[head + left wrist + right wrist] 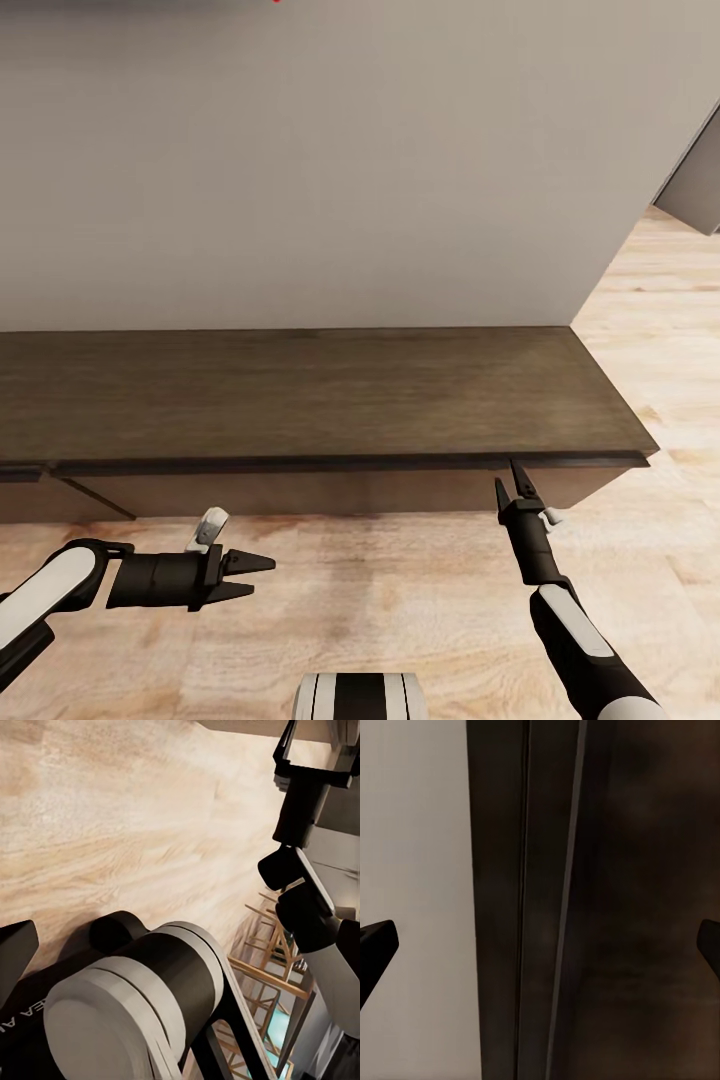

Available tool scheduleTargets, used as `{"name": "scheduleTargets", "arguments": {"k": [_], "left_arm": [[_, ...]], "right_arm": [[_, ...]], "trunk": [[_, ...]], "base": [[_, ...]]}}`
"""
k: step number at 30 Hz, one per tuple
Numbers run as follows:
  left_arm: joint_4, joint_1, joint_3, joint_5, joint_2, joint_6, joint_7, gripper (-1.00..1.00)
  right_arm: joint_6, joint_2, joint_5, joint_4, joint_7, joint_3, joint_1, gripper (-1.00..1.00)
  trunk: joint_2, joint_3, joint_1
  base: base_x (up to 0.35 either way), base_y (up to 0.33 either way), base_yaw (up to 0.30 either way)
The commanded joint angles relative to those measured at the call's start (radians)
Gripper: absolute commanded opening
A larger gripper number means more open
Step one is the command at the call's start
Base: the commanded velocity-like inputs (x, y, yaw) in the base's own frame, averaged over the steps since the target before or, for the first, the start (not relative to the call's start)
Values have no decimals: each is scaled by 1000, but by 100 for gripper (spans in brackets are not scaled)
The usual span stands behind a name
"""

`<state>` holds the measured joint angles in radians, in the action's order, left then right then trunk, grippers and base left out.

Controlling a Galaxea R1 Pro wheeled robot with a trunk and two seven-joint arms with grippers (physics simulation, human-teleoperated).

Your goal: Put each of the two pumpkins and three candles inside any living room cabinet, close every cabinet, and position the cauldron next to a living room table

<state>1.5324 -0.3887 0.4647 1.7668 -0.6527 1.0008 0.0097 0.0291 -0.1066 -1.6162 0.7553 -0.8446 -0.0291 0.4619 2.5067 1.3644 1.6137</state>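
The cabinet (300, 390), a long low dark-brown console, stands against the pale wall with its top bare. My right gripper (513, 482) points up at the cabinet's front edge near its right end, open, with nothing between its fingers. The right wrist view looks close onto the cabinet's dark edge (622, 907), with both fingertips far apart at the sides. My left gripper (250, 577) hovers over the floor in front of the cabinet's left half, pointing right, open and empty. No pumpkin, candle or cauldron is in view.
Light wooden floor (380, 600) spreads in front of the cabinet and past its right end. A grey wall corner (700, 180) stands at the far right. The left wrist view looks across my own body (142, 1005) to my right arm (300, 795) and a wooden frame (270, 945).
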Motion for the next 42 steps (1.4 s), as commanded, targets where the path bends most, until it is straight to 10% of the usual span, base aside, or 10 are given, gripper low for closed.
{"name": "scheduleTargets", "arguments": {"k": [1,28,29,42], "left_arm": [[0,-1,2,3,-1,1,1,100],[0,-1,2,3,-1,1,1,100],[0,-1,2,3,-1,1,1,100],[0,-1,1,3,-1,1,0,100]], "right_arm": [[3,-1,-9,0,-4,-3,0,100],[3,-1,-8,-5,-4,-3,0,100],[3,-1,-8,-5,-4,-3,0,-100],[5,-1,-8,-5,8,-3,0,-100]], "trunk": [[0,1,0],[0,1,0],[0,1,0],[0,1,0]], "base": [[7,0,0],[46,-3,0],[3,0,0],[0,0,0]]}}
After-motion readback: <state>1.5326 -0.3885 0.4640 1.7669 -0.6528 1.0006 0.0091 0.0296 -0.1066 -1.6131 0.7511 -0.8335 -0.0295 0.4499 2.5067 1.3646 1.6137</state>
